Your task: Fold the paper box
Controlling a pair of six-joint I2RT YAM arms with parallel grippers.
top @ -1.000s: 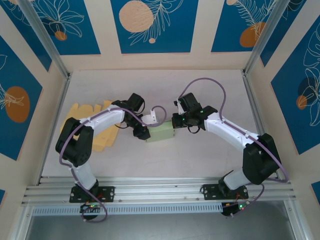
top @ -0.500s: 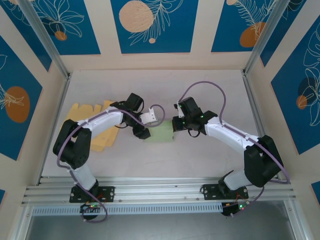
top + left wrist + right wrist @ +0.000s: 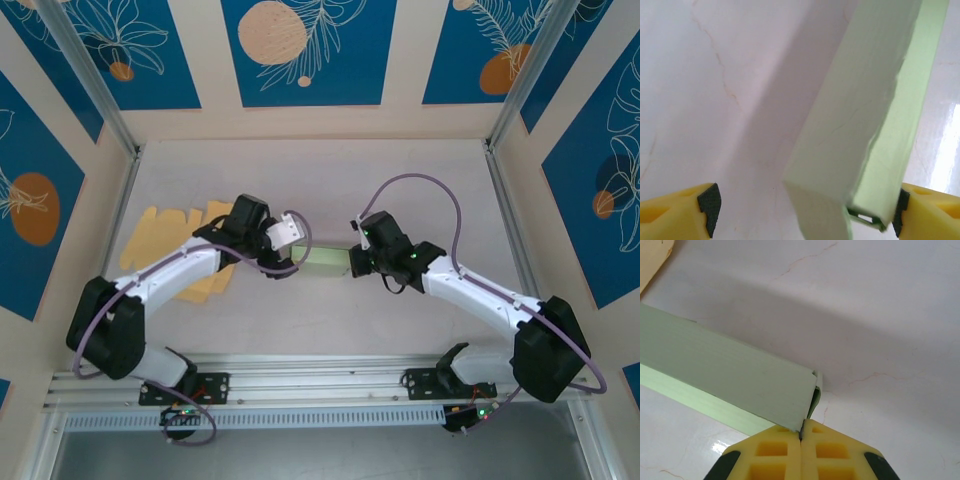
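Mid-table, the green paper box sits between 2 arms, the right gripper pinched together on its end flap and the left gripper spread wide astride the other end, where a square, gentle close should spare the thin walls.

White arms, black joints, purple cables, yellow fingers.
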